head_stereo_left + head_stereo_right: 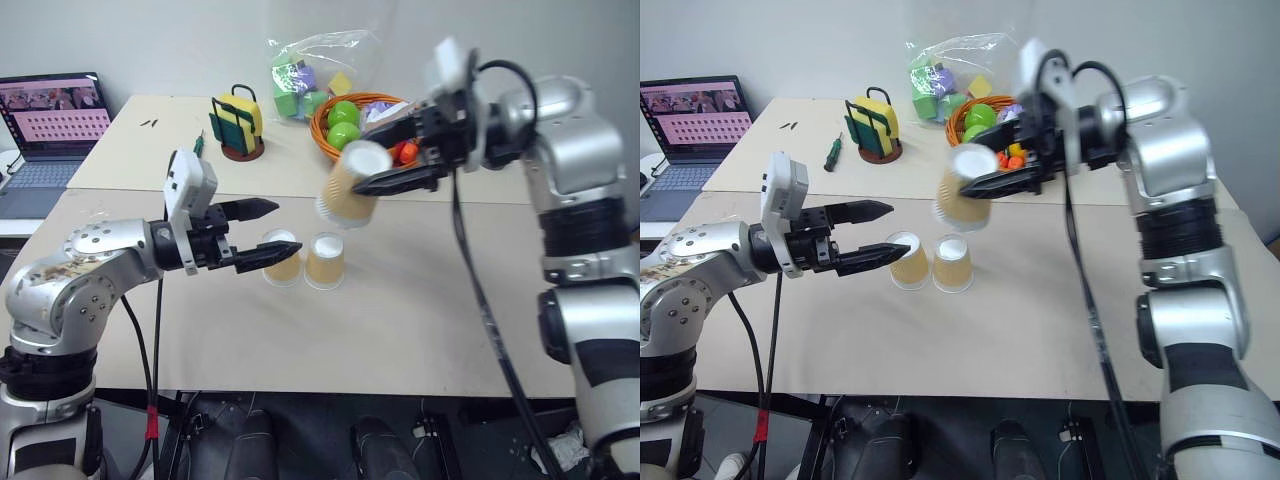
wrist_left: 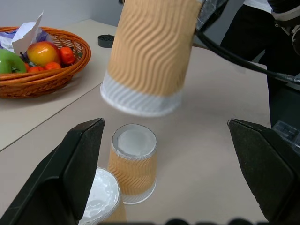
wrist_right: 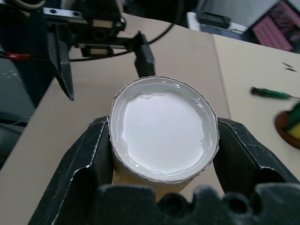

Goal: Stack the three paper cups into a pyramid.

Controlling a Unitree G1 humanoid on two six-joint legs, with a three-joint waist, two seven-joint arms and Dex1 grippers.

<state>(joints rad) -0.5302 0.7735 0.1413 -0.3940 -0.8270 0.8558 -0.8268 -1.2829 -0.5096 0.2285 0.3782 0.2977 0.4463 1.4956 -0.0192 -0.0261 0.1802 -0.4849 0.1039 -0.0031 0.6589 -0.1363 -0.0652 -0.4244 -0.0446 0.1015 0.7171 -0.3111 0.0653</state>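
On the worktop two paper cups already stand upside down side by side as the base, while the right gripper, fingers clenched on the third cup, holds it above them, unplaced, and the left gripper waits beside them, fingers spread.

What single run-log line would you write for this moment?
stage: third cup carried, tilted, above two upside-down cups | right tool: shut on third cup | left tool: open beside the pair | pyramid: not yet built
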